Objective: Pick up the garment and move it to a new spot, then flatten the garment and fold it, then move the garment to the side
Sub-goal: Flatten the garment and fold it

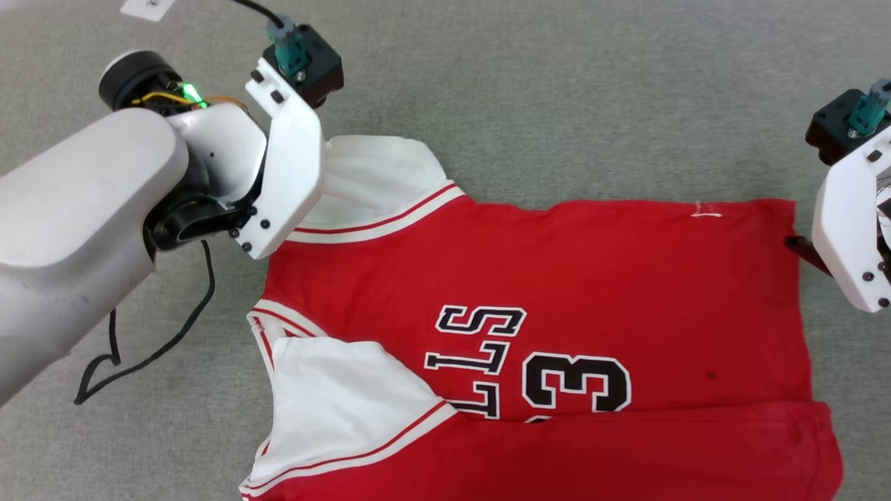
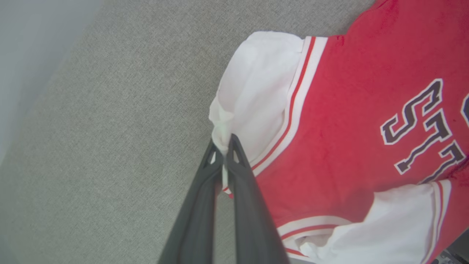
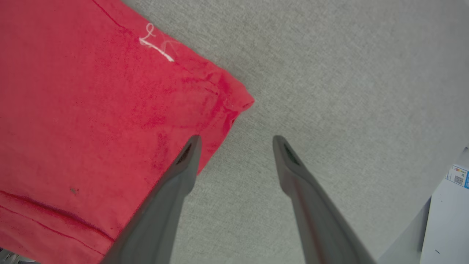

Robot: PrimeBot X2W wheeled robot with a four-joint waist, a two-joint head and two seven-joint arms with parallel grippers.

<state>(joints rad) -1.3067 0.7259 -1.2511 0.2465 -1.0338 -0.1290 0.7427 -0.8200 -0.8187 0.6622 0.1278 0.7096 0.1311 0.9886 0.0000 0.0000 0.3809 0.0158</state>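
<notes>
From the head view, the garment (image 1: 557, 278) lies spread on a grey surface (image 1: 557, 104), collar toward the robot's left and hem toward its right. Its near edge is folded up over part of the lettering.

From the left wrist view, the left gripper (image 2: 223, 145) is pinched tight on the edge of a white sleeve (image 2: 256, 91).

From the right wrist view, the right gripper (image 3: 236, 141) is spread wide and holds nothing. One finger is over the red hem corner and the other over bare grey surface.
</notes>
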